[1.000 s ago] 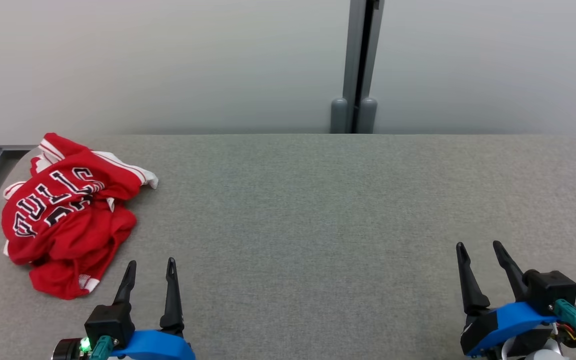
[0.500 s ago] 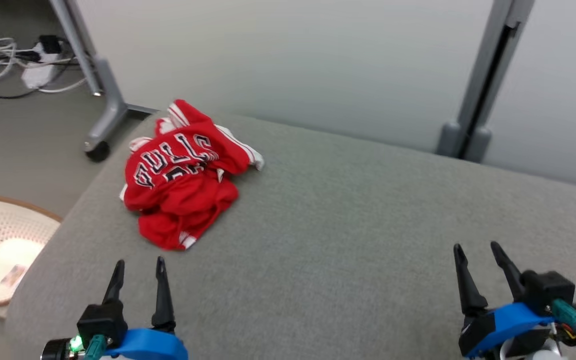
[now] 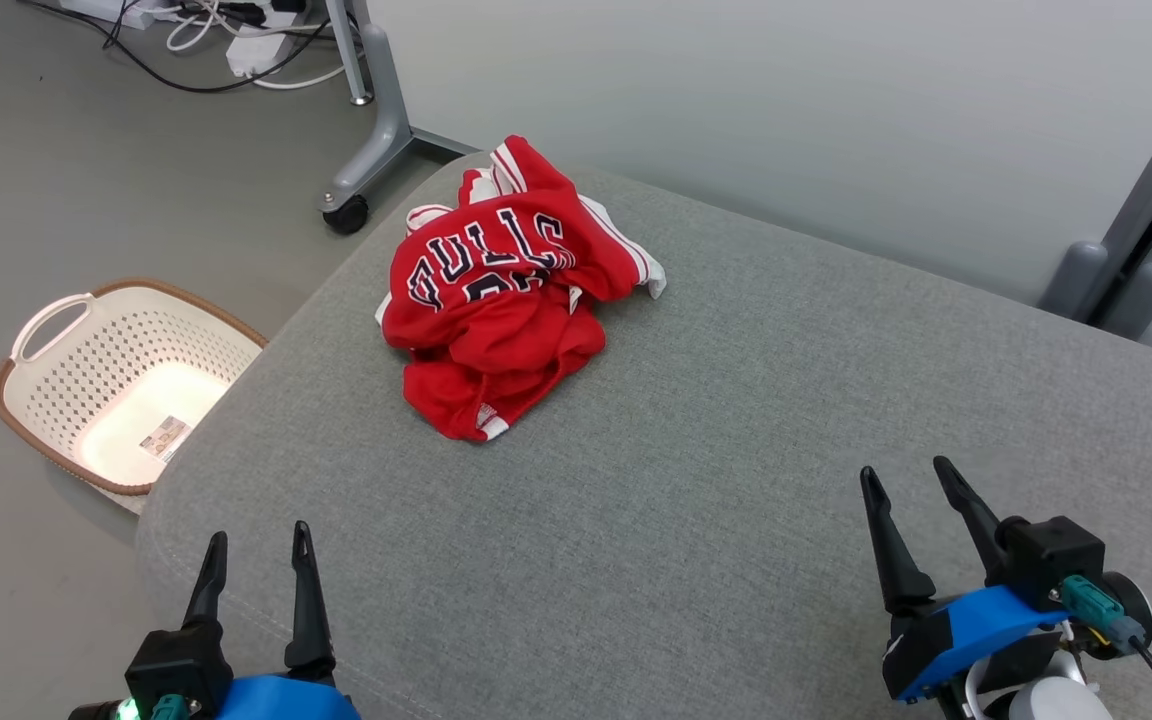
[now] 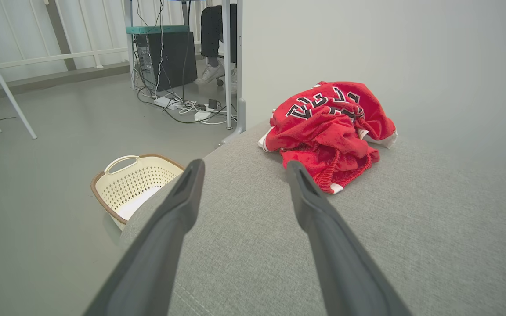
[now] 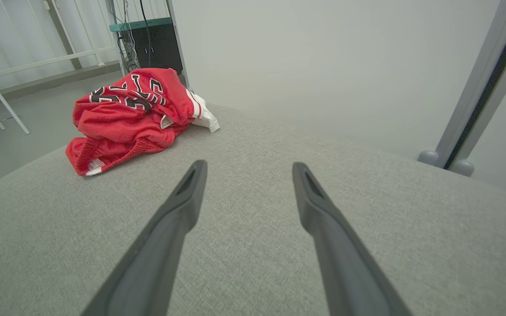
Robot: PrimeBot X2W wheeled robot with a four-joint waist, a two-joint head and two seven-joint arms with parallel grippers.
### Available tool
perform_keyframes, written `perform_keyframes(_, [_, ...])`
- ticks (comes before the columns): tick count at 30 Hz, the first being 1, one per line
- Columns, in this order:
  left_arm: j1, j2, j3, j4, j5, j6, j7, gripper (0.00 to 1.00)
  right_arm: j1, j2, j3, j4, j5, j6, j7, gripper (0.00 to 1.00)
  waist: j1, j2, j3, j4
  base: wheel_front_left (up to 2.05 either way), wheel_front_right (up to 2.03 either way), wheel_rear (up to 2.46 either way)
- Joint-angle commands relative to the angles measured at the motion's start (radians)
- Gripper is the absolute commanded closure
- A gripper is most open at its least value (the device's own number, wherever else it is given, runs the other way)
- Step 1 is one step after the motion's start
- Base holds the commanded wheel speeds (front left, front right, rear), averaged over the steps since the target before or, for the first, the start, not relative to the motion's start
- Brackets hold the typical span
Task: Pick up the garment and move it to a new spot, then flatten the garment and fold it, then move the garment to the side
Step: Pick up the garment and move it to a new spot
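The garment is a crumpled red jersey with dark lettering and white trim, heaped near the far left corner of the grey padded table. It also lies ahead of the left fingers and far left in the right wrist view. My left gripper hovers open over the table's near left edge, well short of the garment. At the near right, my right gripper is open too, with nothing between its fingers.
A cream laundry basket sits on the floor left of the table. A wheeled desk leg and cables stand beyond the far left corner. A grey post rises behind the table at right. A person's feet rest under a far desk.
The head camera has turned left and tilted down, so the garment now sits nearer the centre and the basket has come into view. Both grippers stay open.
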Motion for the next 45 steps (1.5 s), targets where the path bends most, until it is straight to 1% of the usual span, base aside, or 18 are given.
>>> perform_keyframes(1, [0.008,0.001,0.007,-0.004,-0.004,0.005,-0.004,0.00,-0.007,-0.006,0.002,-0.001,-0.006,0.001,0.003,0.00,-0.0001,0.0000,0.006,0.004,0.00,0.00,0.00])
perform_keyframes(6, [0.011,0.001,0.008,-0.015,-0.009,0.010,-0.004,0.00,-0.013,-0.006,0.004,0.003,-0.007,0.001,0.001,0.00,-0.0001,0.0000,0.011,0.005,0.00,0.00,0.00])
perform_keyframes(9, [-0.011,0.005,0.009,-0.030,-0.017,0.003,0.006,0.00,-0.002,-0.006,-0.008,0.001,-0.005,0.001,0.001,0.00,-0.0001,0.0000,0.010,0.003,0.00,0.00,0.00])
perform_keyframes(11, [-0.037,0.002,0.025,-0.059,-0.046,0.000,0.021,0.00,0.006,-0.006,-0.020,-0.002,-0.005,0.001,-0.002,0.00,-0.0001,0.0000,0.011,0.002,0.00,0.00,0.00])
perform_keyframes(13, [-0.068,0.016,0.047,-0.102,-0.070,-0.008,0.048,0.00,0.014,-0.006,-0.035,-0.011,-0.006,0.001,-0.002,0.00,-0.0001,0.0000,0.017,0.002,0.00,0.00,0.00])
perform_keyframes(14, [-0.086,0.024,0.057,-0.123,-0.086,-0.011,0.071,0.00,0.015,-0.006,-0.040,-0.016,-0.010,0.001,0.000,0.00,-0.0001,0.0000,0.024,0.001,0.00,0.00,0.00])
perform_keyframes(16, [-0.135,0.063,0.066,-0.150,-0.094,-0.028,0.141,0.00,0.009,-0.006,-0.046,-0.029,-0.018,0.001,0.005,0.00,-0.0001,0.0000,0.045,-0.009,0.00,0.00,0.00])
perform_keyframes(18, [-0.210,0.082,0.086,-0.174,-0.134,-0.041,0.212,0.00,-0.003,-0.006,-0.052,-0.048,-0.027,0.001,0.011,0.00,-0.0001,0.0000,0.074,-0.019,0.00,0.00,0.00])
perform_keyframes(20, [-0.278,0.107,0.109,-0.168,-0.174,-0.051,0.291,0.00,-0.018,-0.006,-0.050,-0.061,-0.033,0.001,0.016,0.00,-0.0001,0.0000,0.104,-0.038,0.00,0.00,0.00])
perform_keyframes(24, [-0.415,0.161,0.147,-0.107,-0.244,-0.065,0.442,0.00,-0.042,-0.005,-0.037,-0.085,-0.041,0.001,0.023,0.00,-0.0001,0.0000,0.167,-0.094,0.00,0.00,0.00])
perform_keyframes(27, [-0.500,0.187,0.170,-0.041,-0.294,-0.079,0.517,0.00,-0.063,-0.006,-0.024,-0.100,-0.051,0.001,0.025,0.00,-0.0001,0.0000,0.216,-0.142,0.00,0.00,0.00])
perform_keyframes(30, [-0.562,0.224,0.187,0.025,-0.314,-0.082,0.561,0.00,-0.093,-0.005,-0.016,-0.125,-0.065,0.001,0.024,0.00,-0.0001,0.0000,0.276,-0.194,0.00,0.00,0.00])
perform_keyframes(36, [-0.640,0.270,0.213,0.155,-0.342,-0.086,0.611,0.00,-0.144,-0.005,0.014,-0.172,-0.081,0.001,0.005,0.00,-0.0001,0.0000,0.378,-0.304,0.00,0.00,0.00])
perform_keyframes(37, [-0.647,0.270,0.210,0.172,-0.347,-0.087,0.625,0.00,-0.151,-0.005,0.011,-0.176,-0.083,0.001,0.003,0.00,-0.0001,0.0000,0.390,-0.317,0.00,0.00,0.00])
perform_keyframes(41, [-0.649,0.274,0.215,0.247,-0.379,-0.058,0.725,0.00,-0.165,-0.005,0.012,-0.180,-0.071,0.001,-0.013,0.00,-0.0001,0.0000,0.423,-0.369,0.00,0.00,0.00])
perform_keyframes(44, [-0.619,0.289,0.221,0.281,-0.385,-0.025,0.783,0.00,-0.170,-0.005,0.014,-0.168,-0.064,0.001,-0.030,0.00,-0.0001,0.0000,0.423,-0.408,0.00,0.00,0.00])
perform_keyframes(45, [-0.609,0.295,0.225,0.283,-0.386,-0.016,0.796,0.32,-0.171,-0.005,0.016,-0.164,-0.064,0.001,-0.035,0.00,-0.0001,0.0000,0.421,-0.420,0.00,0.00,0.00])
